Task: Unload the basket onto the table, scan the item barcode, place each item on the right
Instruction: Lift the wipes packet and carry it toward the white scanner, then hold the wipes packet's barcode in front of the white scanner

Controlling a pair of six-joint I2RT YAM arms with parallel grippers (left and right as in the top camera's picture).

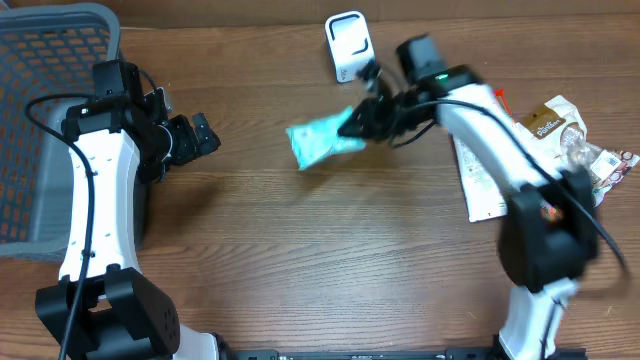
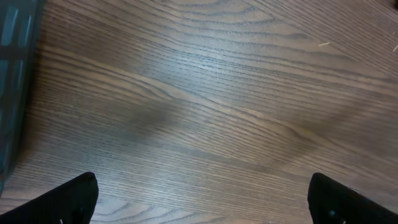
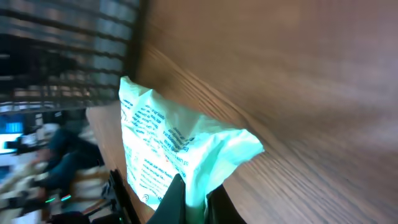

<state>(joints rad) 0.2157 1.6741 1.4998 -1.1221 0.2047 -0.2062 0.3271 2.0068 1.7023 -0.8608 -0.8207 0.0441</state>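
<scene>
Clearly, the right gripper (image 1: 352, 124) is clamped on one corner of the teal packet (image 1: 320, 142), which is held over the table (image 1: 330, 250), at about 6 o'clock from the white scanner (image 1: 347, 45). The left gripper (image 1: 203, 136) is spread wide, and nothing is held in it.

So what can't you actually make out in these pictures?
- Teal packet: any barcode is too small overhead; the right wrist view shows only blurred print.
- Right gripper: mostly cut off by the bottom edge of its wrist view.
- Packets on the right: labels too small, partly behind the right arm.
- Basket: cropped by the overhead view's left edge.
</scene>
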